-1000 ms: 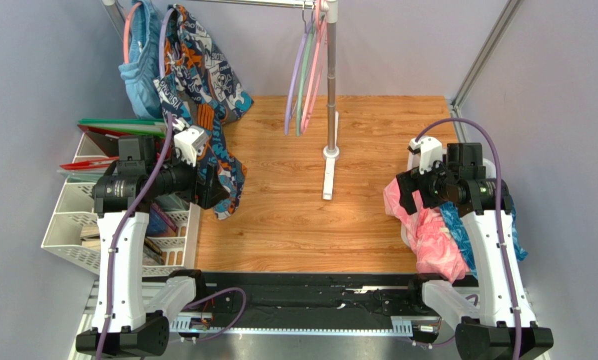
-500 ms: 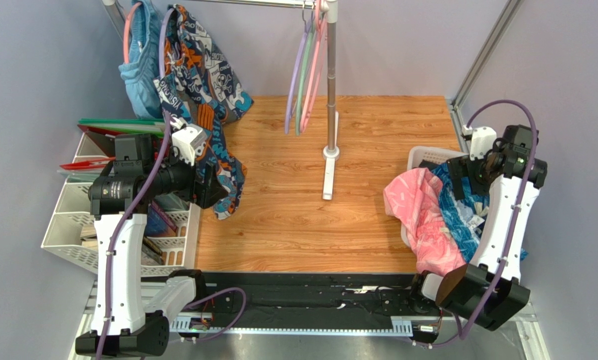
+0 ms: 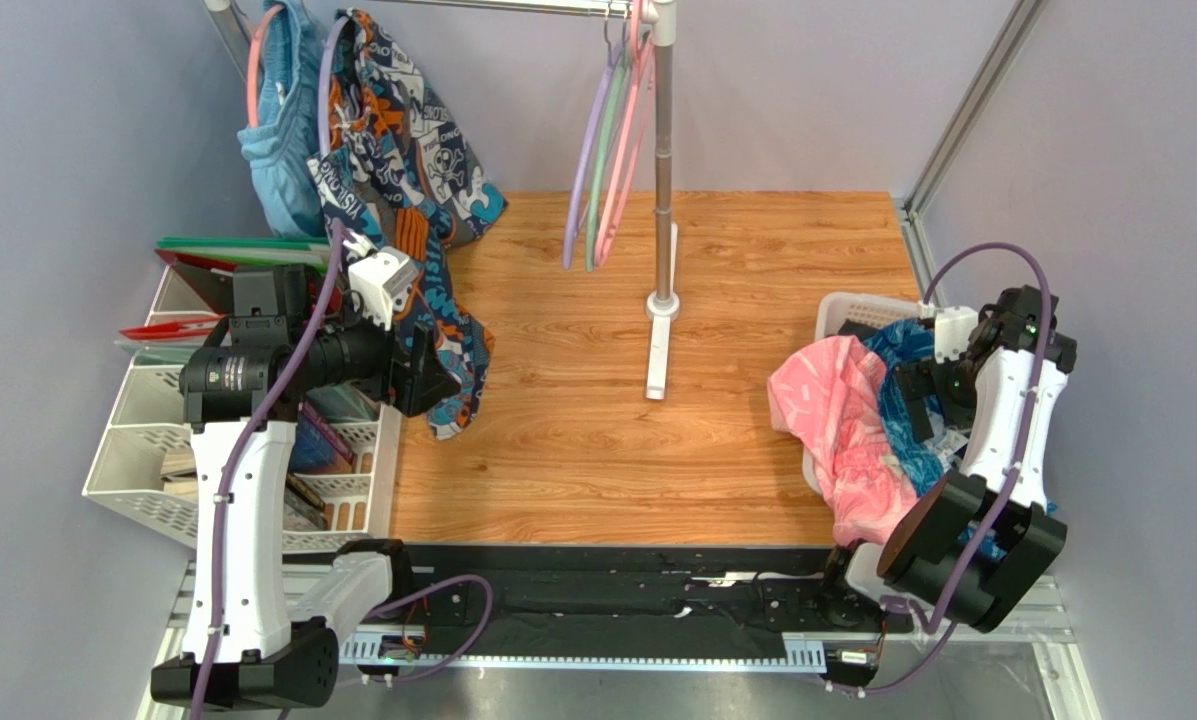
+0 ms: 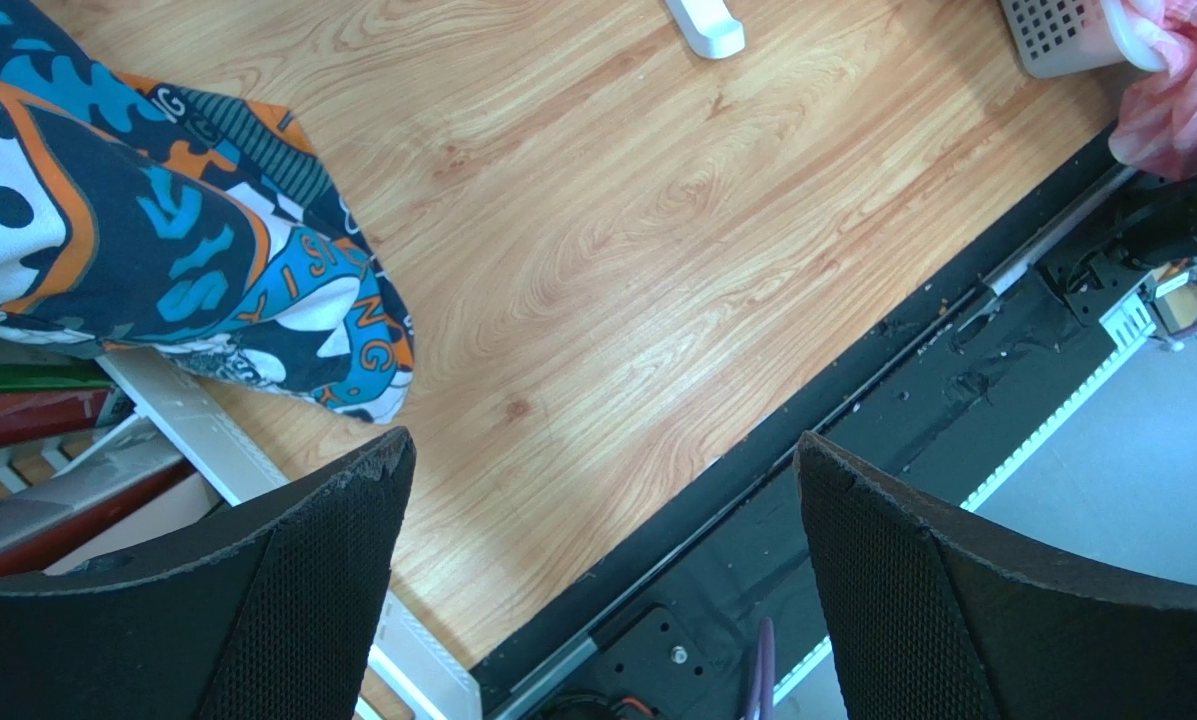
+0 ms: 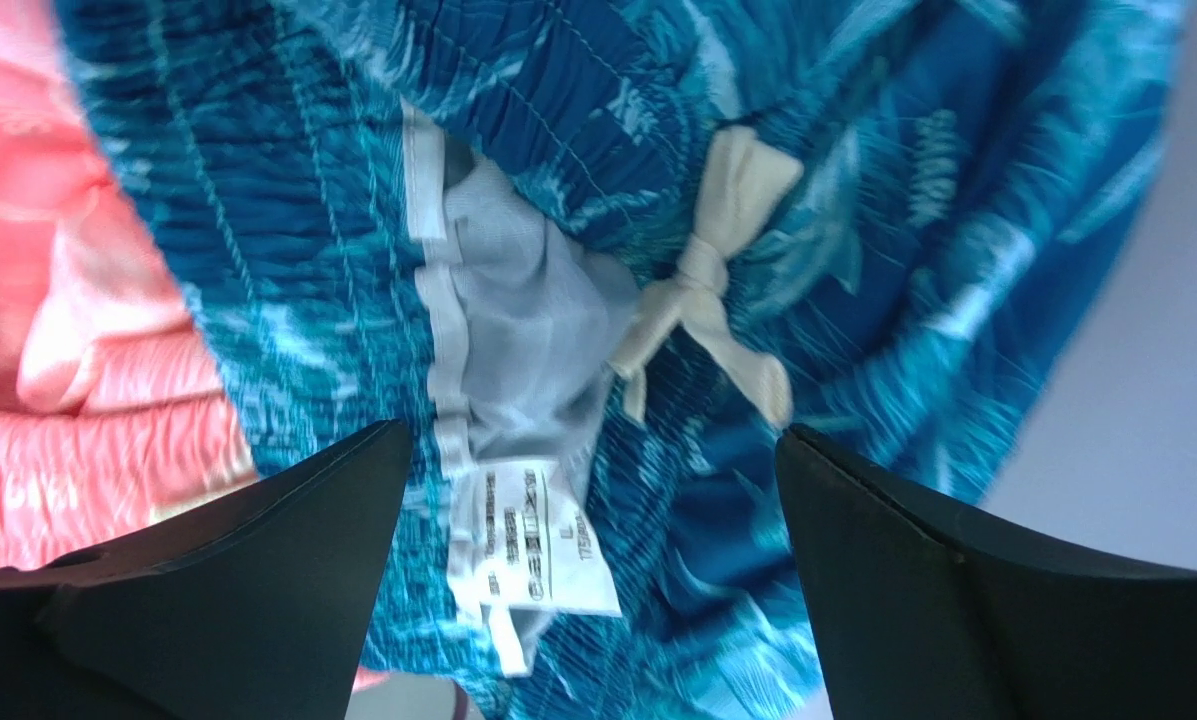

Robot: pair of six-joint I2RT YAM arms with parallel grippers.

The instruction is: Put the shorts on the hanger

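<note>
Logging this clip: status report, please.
Left gripper open, empty. Right gripper open over shorts in basket. Hanger bare on rack. Pink garment alongside.

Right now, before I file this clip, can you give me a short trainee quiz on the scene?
1. True or false: the right tool is shut on the shorts.
2. The shorts lie: A on the bare tabletop; B in the white basket beside the pink garment; C on the floor.
3. Fill in: the lavender hanger hangs from the ___.
Key: 1 false, its jaws stand open above them; 2 B; 3 rail.
</note>
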